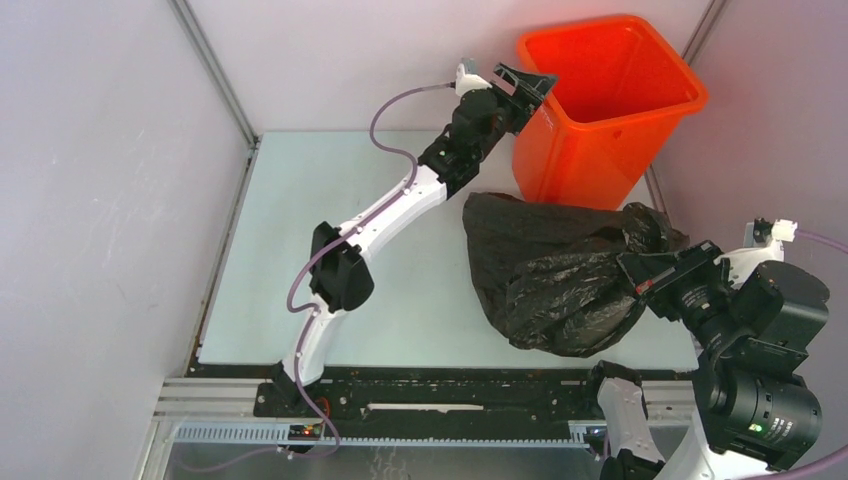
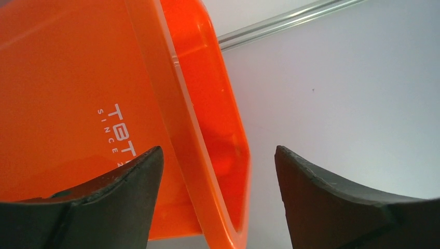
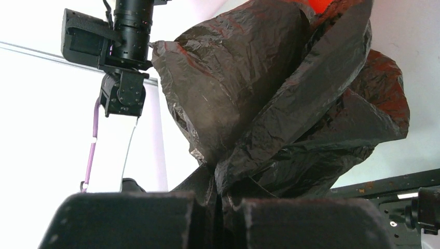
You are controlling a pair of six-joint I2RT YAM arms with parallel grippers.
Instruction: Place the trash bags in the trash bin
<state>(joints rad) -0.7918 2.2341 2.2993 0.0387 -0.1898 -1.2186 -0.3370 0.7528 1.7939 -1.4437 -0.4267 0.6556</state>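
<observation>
- The trash bin (image 1: 575,160) stands at the far right of the table (image 1: 300,250), upright with its mouth open. What I can see of its inside is orange wall.
- The trash bag (image 1: 560,270) is outside the bin, a crumpled black bundle held up over the table just in front of it.
- The right gripper (image 1: 640,270) has its jaws clamped on a bunched fold at the bag's right edge. The right wrist view shows the plastic pinched between the two fingers.
- The left gripper (image 1: 530,85) hangs at the bin's near left rim corner with its jaws wide apart. From the left wrist view the rim runs up between the fingers (image 2: 129,181).
- I cannot tell whether either finger touches the bin.
- The bag hides the foot of the bin's front wall, so I cannot tell whether they touch.
- White lettering on the bin wall is partly cut off by a finger.
</observation>
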